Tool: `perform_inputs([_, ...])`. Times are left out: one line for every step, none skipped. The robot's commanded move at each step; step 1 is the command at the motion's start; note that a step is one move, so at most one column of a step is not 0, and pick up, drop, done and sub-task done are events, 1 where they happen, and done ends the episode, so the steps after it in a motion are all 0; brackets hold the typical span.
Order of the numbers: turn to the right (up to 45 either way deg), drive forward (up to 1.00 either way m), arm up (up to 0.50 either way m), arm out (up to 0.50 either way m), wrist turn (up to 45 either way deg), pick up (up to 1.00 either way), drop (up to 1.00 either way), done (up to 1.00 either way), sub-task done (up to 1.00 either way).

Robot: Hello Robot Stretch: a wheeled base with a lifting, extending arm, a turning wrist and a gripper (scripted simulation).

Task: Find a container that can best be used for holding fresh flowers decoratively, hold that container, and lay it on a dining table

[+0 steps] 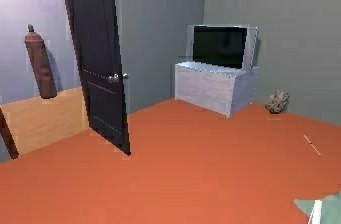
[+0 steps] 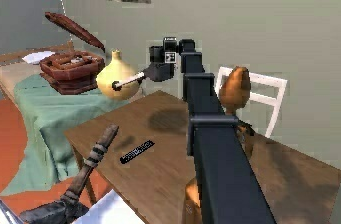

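Observation:
A cream, round-bellied vase (image 2: 116, 74) with a narrow neck hangs at the far end of my gripper (image 2: 138, 78), above the far corner of a brown wooden table (image 2: 168, 165). The gripper holds this vase. The dark arm (image 2: 213, 140) rises across the tabletop, with its white marker squares (image 2: 164, 56) just right of the vase.
Behind the vase, a green-covered bed (image 2: 48, 115) carries a brown basket-like box. On the brown table lie a dark remote-like bar (image 2: 136, 152) and a brown jug-like thing (image 2: 236, 85). A white chair (image 2: 266, 95) stands beyond it. Ahead are a dark open door (image 1: 103, 70) and a TV (image 1: 221, 47) on a white cabinet on orange floor.

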Motion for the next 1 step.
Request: perform_inputs([0.0, 0.00, 0.00, 0.00, 45.0, 0.00, 0.00, 0.00, 0.00])
